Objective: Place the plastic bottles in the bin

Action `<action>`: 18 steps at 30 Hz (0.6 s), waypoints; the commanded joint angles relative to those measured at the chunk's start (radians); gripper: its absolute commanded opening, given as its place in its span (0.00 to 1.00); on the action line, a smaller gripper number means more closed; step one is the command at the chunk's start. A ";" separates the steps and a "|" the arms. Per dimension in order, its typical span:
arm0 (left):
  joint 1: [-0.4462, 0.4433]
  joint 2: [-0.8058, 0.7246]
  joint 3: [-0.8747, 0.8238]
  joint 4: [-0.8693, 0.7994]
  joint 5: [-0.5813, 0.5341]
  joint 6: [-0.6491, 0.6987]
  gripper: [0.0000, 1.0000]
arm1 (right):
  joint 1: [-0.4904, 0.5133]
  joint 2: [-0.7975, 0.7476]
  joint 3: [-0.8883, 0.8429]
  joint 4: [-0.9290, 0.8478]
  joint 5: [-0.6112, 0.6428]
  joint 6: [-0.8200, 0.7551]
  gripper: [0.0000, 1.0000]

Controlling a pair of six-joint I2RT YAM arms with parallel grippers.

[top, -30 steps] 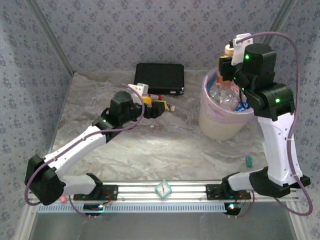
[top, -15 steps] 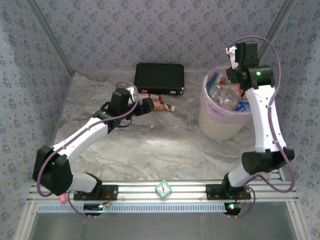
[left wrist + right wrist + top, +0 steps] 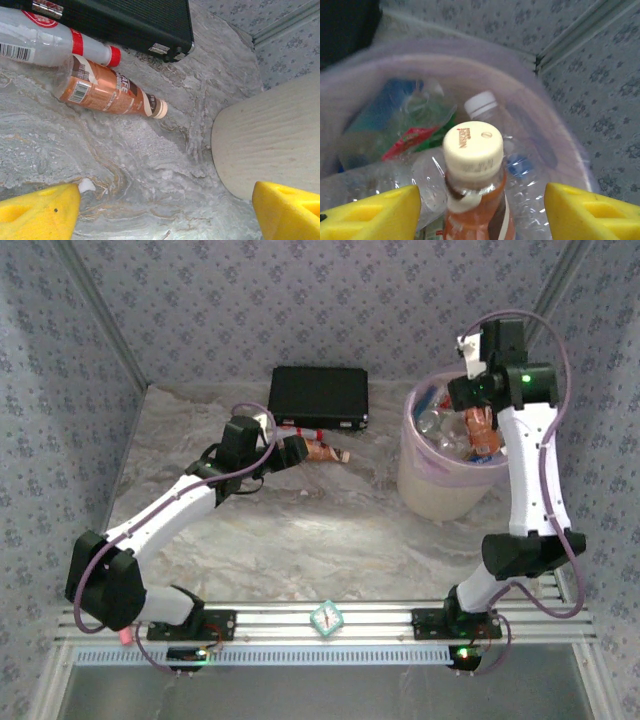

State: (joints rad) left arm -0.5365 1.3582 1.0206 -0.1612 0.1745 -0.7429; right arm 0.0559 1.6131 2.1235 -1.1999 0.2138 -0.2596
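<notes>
An orange-brown bottle (image 3: 107, 90) with a cream cap lies on the marble table. Beside it, against the black case, lies a clear bottle with a red cap (image 3: 50, 42). My left gripper (image 3: 295, 451) hovers open just short of them, its yellow fingers (image 3: 40, 210) wide apart with nothing between. The bin (image 3: 450, 470) holds several bottles. My right gripper (image 3: 478, 402) is open over the bin; a second orange-brown bottle (image 3: 472, 165) stands free between its spread fingers (image 3: 370, 212), among clear bottles in the pink-lined bin (image 3: 560, 150).
The flat black case (image 3: 318, 395) lies at the back, right behind the two bottles. The bin's cream wall (image 3: 270, 140) stands to the right of my left gripper. Patterned walls close in the back and both sides.
My right gripper came down over the bin and let go of the orange-brown bottle, which now sits in the bin. My left arm reached toward the two lying bottles, then held still.
</notes>
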 commanded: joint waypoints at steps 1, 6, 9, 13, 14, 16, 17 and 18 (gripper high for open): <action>0.008 0.018 0.026 0.024 0.030 -0.010 0.89 | -0.048 -0.011 0.049 -0.041 -0.059 0.072 0.62; 0.009 0.014 0.021 0.023 0.031 -0.011 0.89 | -0.124 0.003 -0.037 -0.006 -0.134 0.176 0.38; 0.011 0.012 0.016 0.024 0.031 -0.012 0.89 | -0.158 0.009 -0.103 0.055 -0.166 0.212 0.34; 0.012 0.012 0.015 0.031 0.039 -0.018 0.89 | -0.166 0.029 -0.157 0.094 -0.205 0.226 0.29; 0.011 0.012 0.015 0.032 0.038 -0.019 0.89 | -0.156 0.025 -0.177 0.100 -0.205 0.228 0.29; 0.012 0.014 0.015 0.031 0.033 -0.021 0.89 | -0.140 0.011 -0.231 0.121 -0.198 0.239 0.29; 0.011 0.018 0.014 0.032 0.030 -0.021 0.89 | -0.131 0.005 -0.263 0.131 -0.191 0.248 0.29; 0.011 0.022 0.015 0.034 0.031 -0.022 0.89 | -0.123 -0.001 -0.291 0.140 -0.182 0.250 0.29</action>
State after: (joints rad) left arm -0.5301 1.3708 1.0206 -0.1543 0.1947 -0.7540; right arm -0.0917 1.6115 1.9083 -1.0206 0.0486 -0.0410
